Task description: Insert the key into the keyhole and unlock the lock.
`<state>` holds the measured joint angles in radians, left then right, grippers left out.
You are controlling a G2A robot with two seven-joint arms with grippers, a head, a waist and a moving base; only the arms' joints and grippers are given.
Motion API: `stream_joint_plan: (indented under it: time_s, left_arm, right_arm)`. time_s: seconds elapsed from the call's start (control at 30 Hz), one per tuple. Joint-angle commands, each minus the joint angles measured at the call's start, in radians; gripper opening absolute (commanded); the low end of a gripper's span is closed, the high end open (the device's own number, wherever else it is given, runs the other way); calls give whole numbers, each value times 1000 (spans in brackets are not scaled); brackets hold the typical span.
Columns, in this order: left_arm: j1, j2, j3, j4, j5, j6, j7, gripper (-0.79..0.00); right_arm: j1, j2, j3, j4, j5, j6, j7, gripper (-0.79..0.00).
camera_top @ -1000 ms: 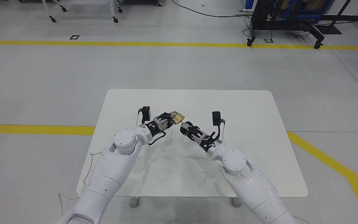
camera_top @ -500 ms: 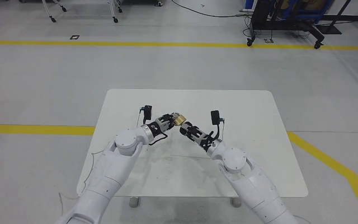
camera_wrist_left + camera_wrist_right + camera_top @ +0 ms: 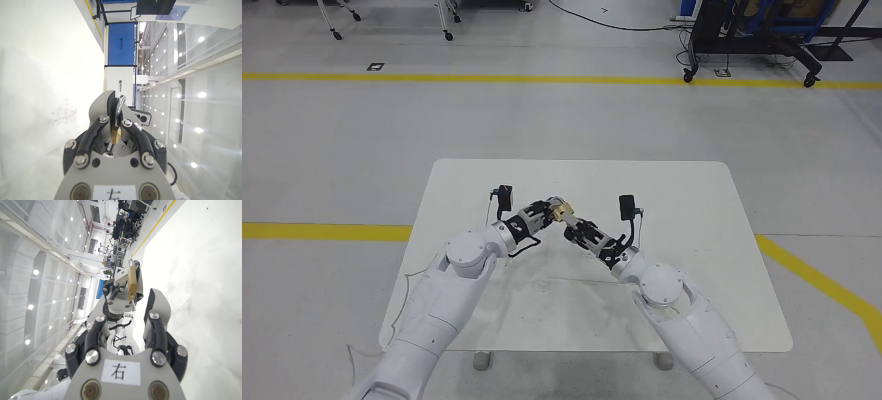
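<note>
Little has been changed in the last second tbh: the right gripper has been opened about halfway and nudged a touch closer to the lock, and the lock has been kept at pretty much the same spot above the table. What that's taken to mean for the task: the insertion part looks done, since the key is seen sticking out of the keyhole at the end of the brass body nearest the right gripper, so the turn is probably what's left. The right gripper's fingers are spread wide and nothing is held. The key is sat between them, out by the fingertips, and no contact with either pad can be made out. The lock is pinched by the left gripper, which is closed tight on it, with the shackle up by the fingertips and the brass body tucked back toward the palm. Pose-wise, both arms are bent inward over the table so the two grippers are pointed at each other, nearly tip to tip, with the right one lined up on the keyhole end. Whether the shackle has popped can't be told from here
</note>
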<state>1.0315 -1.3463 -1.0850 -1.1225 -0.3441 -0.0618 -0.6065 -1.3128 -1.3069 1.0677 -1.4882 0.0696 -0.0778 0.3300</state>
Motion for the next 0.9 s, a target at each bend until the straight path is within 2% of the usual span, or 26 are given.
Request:
stream_joint_plan:
  time_s: [0.0, 0.27, 0.4, 0.43, 0.47, 0.53, 0.57, 0.6, 0.63, 0.67, 0.8, 0.87]
  left_arm:
    - [1, 0, -4, 0, -5, -4, 8, -785]
    - [10, -7, -17, -4, -106, -13, -13, -785]
    - [4, -10, -19, 8, -136, -7, -30, -785]
    - [4, -11, -19, 11, -144, -2, -33, -785]
    - [4, -12, -20, 14, -163, 7, -37, -785]
    - [5, -16, -22, 25, -222, 45, -52, -785]
    - [5, -19, -25, 33, -264, 75, -58, -785]
    - [2, -22, -26, 40, -298, 103, -63, -785]
    - [0, -24, -27, 48, -324, 127, -67, -785]
    - [-1, -26, -28, 56, -356, 155, -73, -785]
    - [-5, -32, -32, 71, -428, 203, -89, -785]
    - [-9, -31, -29, 67, -417, 192, -107, -785]
  right_arm:
    - [0, 0, 0, 0, 0, 0, 0, 0]
    - [0, 0, 0, 0, 0, 0, 0, 0]
    - [-44, 4, 50, -51, 132, -96, 35, 0]
    - [-59, 6, 64, -63, 161, -118, 51, -86]
    - [-72, 9, 80, -72, 178, -134, 65, -286]
    - [-97, 13, 100, -89, 210, -145, 92, -431]
    - [-104, 15, 109, -95, 222, -144, 106, -477]
    - [-110, 17, 116, -101, 225, -144, 114, -582]
    - [-115, 19, 122, -108, 225, -146, 119, -622]
    - [-120, 19, 125, -115, 228, -151, 123, -785]
    - [-130, 21, 125, -139, 220, -201, 136, -785]
    - [-128, 20, 118, -141, 212, -229, 145, -785]
